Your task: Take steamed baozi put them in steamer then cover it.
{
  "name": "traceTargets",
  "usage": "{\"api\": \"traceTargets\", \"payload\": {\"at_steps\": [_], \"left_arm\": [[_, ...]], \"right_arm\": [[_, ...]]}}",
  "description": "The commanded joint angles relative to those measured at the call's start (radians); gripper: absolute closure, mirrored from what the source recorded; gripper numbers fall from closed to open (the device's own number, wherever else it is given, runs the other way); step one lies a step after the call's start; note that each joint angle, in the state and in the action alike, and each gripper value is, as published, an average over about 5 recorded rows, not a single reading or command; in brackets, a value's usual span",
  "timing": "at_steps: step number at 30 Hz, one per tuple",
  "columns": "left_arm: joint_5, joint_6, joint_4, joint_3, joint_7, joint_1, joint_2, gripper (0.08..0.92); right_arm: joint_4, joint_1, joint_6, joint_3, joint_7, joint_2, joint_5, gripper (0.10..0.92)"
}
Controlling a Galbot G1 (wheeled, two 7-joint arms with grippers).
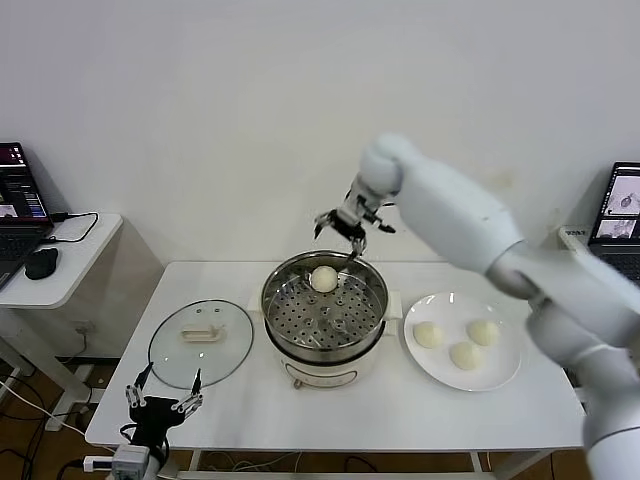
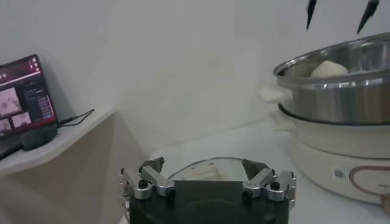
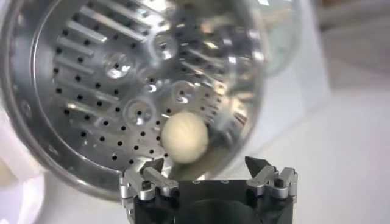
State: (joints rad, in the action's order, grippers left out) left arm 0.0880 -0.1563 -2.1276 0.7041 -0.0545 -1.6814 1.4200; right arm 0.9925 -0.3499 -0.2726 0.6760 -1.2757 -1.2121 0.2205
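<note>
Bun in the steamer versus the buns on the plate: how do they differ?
The bun in the steamer lies alone on the perforated tray at the far side; the three buns on the plate sit grouped on the flat white plate. The first lies below the open right pincer; the others are well clear of it. All are round and cream-white.

Across the lower middle of the head view we see a white table (image 1: 330,425). On its right part sits a flat white plate (image 1: 505,375). At the left edge a smaller white side desk (image 1: 70,265) carries an open laptop (image 1: 18,195), a dark mouse (image 1: 42,262) and a black cable (image 1: 75,218). Another laptop (image 1: 622,210) shows at the right edge. A plain pale wall (image 1: 220,110) fills the upper frame.
</note>
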Motion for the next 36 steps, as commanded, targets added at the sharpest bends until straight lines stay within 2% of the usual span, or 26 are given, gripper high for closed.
{"api": "traceTargets", "payload": {"at_steps": [1,6,14,26,36], "left_arm": [[-0.007,-0.002,-0.003,-0.003,-0.002,-0.001,-0.006,0.177],[-0.009,-0.005,-0.006,-0.010,-0.004,-0.002,-0.012,0.177],[-0.010,-0.013,-0.033,-0.014,-0.007,-0.017,-0.009,0.177],[-0.004,-0.013,-0.032,-0.017,-0.006,-0.030,0.007,0.177],[-0.003,-0.015,-0.005,-0.011,-0.006,-0.021,0.005,0.177]], "right_arm": [[0.297,-0.080,0.621,0.028,-0.046,0.345,-0.358,0.203],[0.391,-0.013,0.749,0.022,-0.040,0.493,-0.352,0.203],[0.432,0.204,0.728,-0.078,-0.053,0.606,-0.197,0.203],[0.347,0.455,0.627,-0.172,-0.062,0.513,-0.011,0.203],[0.203,0.519,0.535,-0.219,0.009,0.386,0.089,0.203]]}}
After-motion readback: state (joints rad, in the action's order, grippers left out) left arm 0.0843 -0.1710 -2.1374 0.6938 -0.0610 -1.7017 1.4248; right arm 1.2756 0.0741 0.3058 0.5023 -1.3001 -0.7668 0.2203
